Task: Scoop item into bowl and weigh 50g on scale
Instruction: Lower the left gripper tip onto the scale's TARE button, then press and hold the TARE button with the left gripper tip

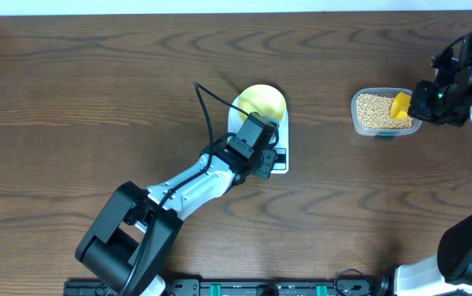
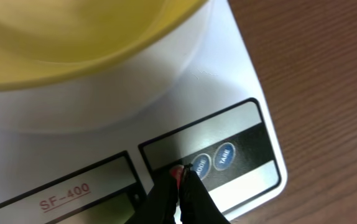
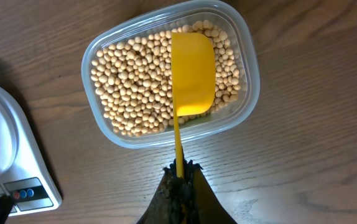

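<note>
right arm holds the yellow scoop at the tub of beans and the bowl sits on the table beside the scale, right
No: the bowl sits on the scale, not beside it, as the overhead view shows. The scoop part is right.

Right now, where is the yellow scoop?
At the right of the overhead view, the yellow scoop rests on the beans inside the clear tub, its handle gripped by the right pincer.

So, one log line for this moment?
left tool: shut, at button of white scale; right tool: holds yellow plastic scoop over tan beans
</note>
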